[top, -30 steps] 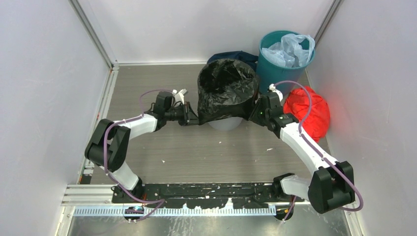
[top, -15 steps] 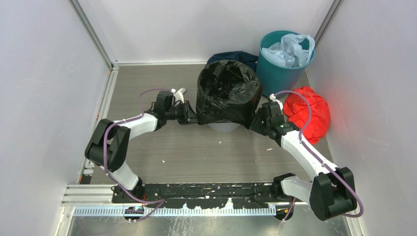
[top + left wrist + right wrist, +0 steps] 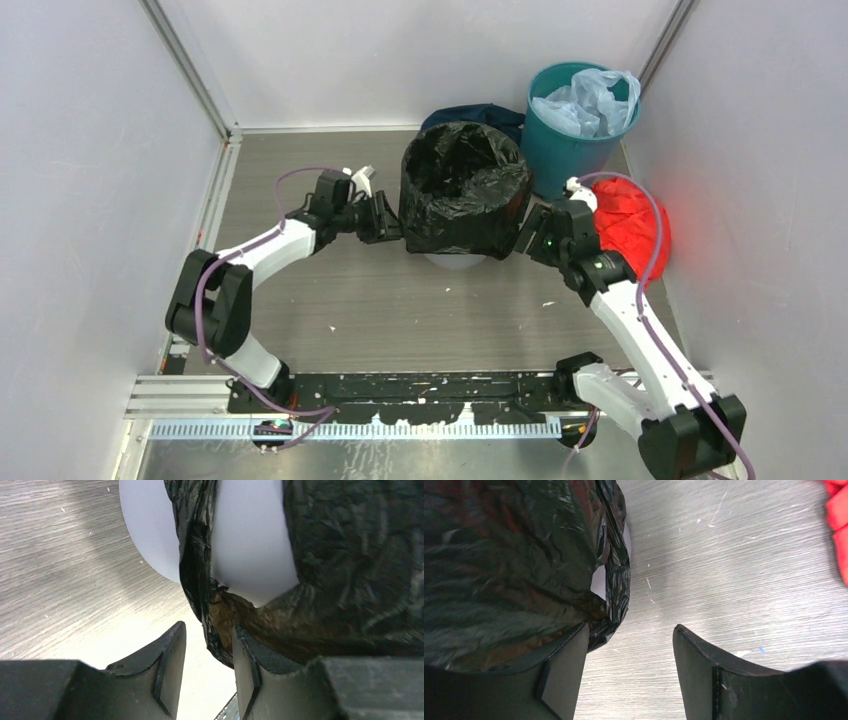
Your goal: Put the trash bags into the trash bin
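The black trash bag (image 3: pixel 465 195) is stretched over the light grey trash bin (image 3: pixel 457 262), lining it with its mouth open; only the bin's base shows below the hem. My left gripper (image 3: pixel 387 218) is at the bag's left side and open. In the left wrist view the bag's hem (image 3: pixel 212 630) hangs loose beside the right finger (image 3: pixel 247 672), with the bin's pale wall (image 3: pixel 250 540) above. My right gripper (image 3: pixel 527 237) is at the bag's right side and open wide. The bag (image 3: pixel 509 565) lies against its left finger (image 3: pixel 564 675), unclamped.
A teal bin (image 3: pixel 560 160) holding a pale blue plastic bag (image 3: pixel 590 100) stands behind and to the right. A red cloth bundle (image 3: pixel 640 240) lies close to the right arm, seen as the bundle's edge (image 3: pixel 839 525) in the right wrist view. A dark blue item (image 3: pixel 470 113) sits behind the bin. Walls close in both sides.
Both grippers have opened and let go of the bag's hem. The right arm has drawn back toward the red bundle; the left gripper has risen slightly. The bag has settled lower on the bin.
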